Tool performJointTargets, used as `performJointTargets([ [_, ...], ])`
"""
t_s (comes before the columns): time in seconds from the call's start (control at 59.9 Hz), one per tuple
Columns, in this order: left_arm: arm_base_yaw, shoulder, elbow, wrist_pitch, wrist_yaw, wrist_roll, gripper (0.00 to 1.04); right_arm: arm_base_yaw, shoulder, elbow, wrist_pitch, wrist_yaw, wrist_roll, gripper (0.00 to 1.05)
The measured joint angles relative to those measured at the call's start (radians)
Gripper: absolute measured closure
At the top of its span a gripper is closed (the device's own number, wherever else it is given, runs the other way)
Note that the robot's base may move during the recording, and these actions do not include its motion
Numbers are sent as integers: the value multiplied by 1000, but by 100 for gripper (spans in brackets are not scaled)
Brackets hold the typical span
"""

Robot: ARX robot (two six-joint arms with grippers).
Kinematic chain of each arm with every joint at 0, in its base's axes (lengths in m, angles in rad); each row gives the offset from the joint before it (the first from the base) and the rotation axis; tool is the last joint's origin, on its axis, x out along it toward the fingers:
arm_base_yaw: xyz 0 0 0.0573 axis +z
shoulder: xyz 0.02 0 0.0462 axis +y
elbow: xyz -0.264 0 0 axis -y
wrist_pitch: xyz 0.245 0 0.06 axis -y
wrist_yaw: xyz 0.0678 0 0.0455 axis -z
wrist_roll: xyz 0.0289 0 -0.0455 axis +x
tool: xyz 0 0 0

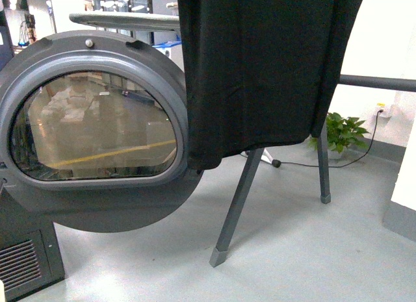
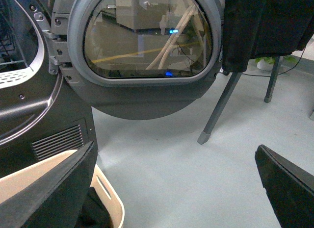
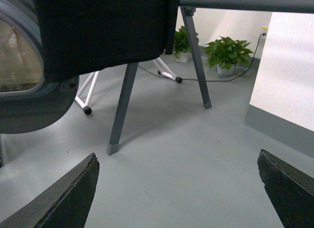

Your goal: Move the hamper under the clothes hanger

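Note:
The beige hamper (image 2: 109, 198) shows only in the left wrist view: one rounded corner with a slot handle, dark cloth inside, on the floor in front of the dryer. My left gripper (image 2: 179, 189) is open and empty, one finger right over the hamper's rim. The clothes hanger (image 1: 237, 204) stands right of the dryer door on splayed grey legs; its bar (image 3: 245, 3) runs off to the right. A black garment (image 1: 260, 68) hangs over it. It also shows in the left wrist view (image 2: 218, 108). My right gripper (image 3: 179, 193) is open and empty above bare floor.
The dark grey dryer (image 2: 29, 105) has its round door (image 1: 97, 126) swung open toward the hanger. White ironing-board legs (image 3: 88, 93), potted plants (image 3: 226, 52) and a black cable lie behind. A white wall block (image 3: 289, 81) stands on the right.

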State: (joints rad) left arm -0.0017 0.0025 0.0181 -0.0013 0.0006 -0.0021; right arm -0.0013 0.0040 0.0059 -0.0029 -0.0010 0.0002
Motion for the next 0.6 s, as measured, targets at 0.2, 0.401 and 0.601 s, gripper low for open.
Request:
performJointTargets([
  [0.2, 0, -1, 0, 0, 2, 0, 7, -1, 0, 0, 0, 3, 0, 8],
  [0.401, 0, -1, 0, 0, -3, 0, 7, 0, 0, 0, 0, -3, 0, 8],
  [0.601, 0, -3, 0, 0, -4, 0, 7, 0, 0, 0, 0, -5, 0, 8],
])
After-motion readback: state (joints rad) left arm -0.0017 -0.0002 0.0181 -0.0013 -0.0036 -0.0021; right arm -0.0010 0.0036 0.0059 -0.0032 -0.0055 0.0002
